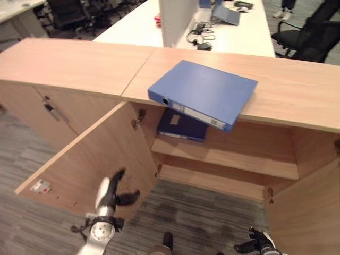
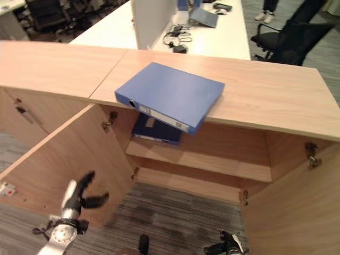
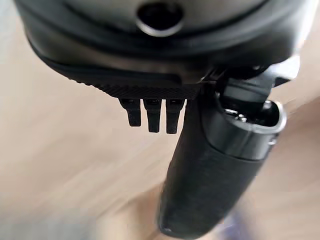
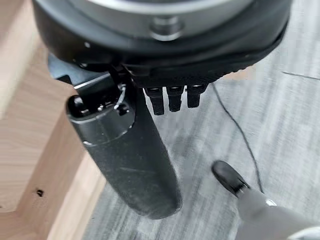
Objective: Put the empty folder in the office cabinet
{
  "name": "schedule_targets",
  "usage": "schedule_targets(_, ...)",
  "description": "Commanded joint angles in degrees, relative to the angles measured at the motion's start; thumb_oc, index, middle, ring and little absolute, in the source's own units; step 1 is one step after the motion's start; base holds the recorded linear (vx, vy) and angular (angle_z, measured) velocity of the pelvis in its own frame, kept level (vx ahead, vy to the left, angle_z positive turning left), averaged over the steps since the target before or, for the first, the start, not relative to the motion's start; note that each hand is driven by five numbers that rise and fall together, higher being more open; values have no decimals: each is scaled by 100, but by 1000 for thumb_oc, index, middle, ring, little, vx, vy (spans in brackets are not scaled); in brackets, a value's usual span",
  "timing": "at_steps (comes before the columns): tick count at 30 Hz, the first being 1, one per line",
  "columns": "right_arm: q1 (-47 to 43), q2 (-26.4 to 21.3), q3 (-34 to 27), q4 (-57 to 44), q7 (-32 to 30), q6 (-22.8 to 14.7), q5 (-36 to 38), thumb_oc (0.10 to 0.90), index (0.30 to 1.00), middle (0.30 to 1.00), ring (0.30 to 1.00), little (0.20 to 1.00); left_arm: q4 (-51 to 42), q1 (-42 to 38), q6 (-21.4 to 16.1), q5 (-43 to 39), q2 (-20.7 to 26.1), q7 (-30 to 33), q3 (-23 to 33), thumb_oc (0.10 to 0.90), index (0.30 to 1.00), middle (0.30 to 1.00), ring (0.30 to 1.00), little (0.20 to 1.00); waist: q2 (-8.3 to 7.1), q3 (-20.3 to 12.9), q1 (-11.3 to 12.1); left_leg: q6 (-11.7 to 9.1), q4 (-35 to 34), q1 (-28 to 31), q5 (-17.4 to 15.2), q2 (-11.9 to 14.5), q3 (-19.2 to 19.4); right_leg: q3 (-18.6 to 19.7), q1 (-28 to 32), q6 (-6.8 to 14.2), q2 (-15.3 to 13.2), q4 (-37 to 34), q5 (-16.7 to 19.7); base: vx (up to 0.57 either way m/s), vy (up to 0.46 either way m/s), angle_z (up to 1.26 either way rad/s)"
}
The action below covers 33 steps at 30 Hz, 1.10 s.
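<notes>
A blue lever-arch folder (image 1: pixel 204 93) lies flat on the wooden cabinet top (image 1: pixel 297 90), its spine corner jutting out over the front edge. Below it both cabinet doors stand open, and a darker blue folder (image 1: pixel 180 125) lies on the upper shelf (image 1: pixel 228 159). My left hand (image 1: pixel 109 194) hangs low in front of the open left door (image 1: pixel 79 159), fingers straight and thumb spread, holding nothing; the left wrist view shows its thumb (image 3: pixel 210 170) against blurred wood. My right hand (image 1: pixel 260 244) is down near the floor by the open right door (image 1: pixel 308 212), open and empty, thumb (image 4: pixel 130 160) extended.
A closed cabinet unit with a metal handle (image 1: pixel 51 110) adjoins on the left. Behind the cabinet stand a white desk (image 1: pixel 239 37) with a partition, cables and a laptop, and black office chairs (image 1: pixel 308 37). A person's feet (image 1: pixel 281 10) show far back. Grey carpet lies in front.
</notes>
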Motion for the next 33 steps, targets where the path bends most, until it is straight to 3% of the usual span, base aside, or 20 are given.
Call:
schedule_targets(1,-299,-65,82,57,-219,-216,-183,800,900,900,900,900,310,-258,154,1059,202,862,424,800,900,900,900,900,-184,198,80,-211,559,92,-917,38,-32,98,210,40,283,57,-905,2,-21,5)
schedule_targets(11,-278,-87,175,3,-162,-192,-209,800,900,900,900,900,-1021,-212,334,2653,816,1418,832,800,900,900,900,900,-146,166,60,-260,541,147,-950,102,10,160,217,38,319,57,-931,-4,-3,-1)
schedule_targets(15,-260,-168,275,-52,-99,-191,-334,800,900,900,900,900,-1720,-337,233,3283,1470,1292,733,800,900,900,900,900,-56,154,-59,-280,596,196,-990,125,62,214,244,31,338,57,-952,-6,-7,-7)
schedule_targets(33,-173,-442,289,53,-71,-93,-589,800,900,900,900,900,-2738,-1016,-185,3292,2755,987,565,800,900,900,900,900,286,-9,-484,-331,551,394,-951,191,247,419,318,19,387,57,-1030,-4,0,-7)
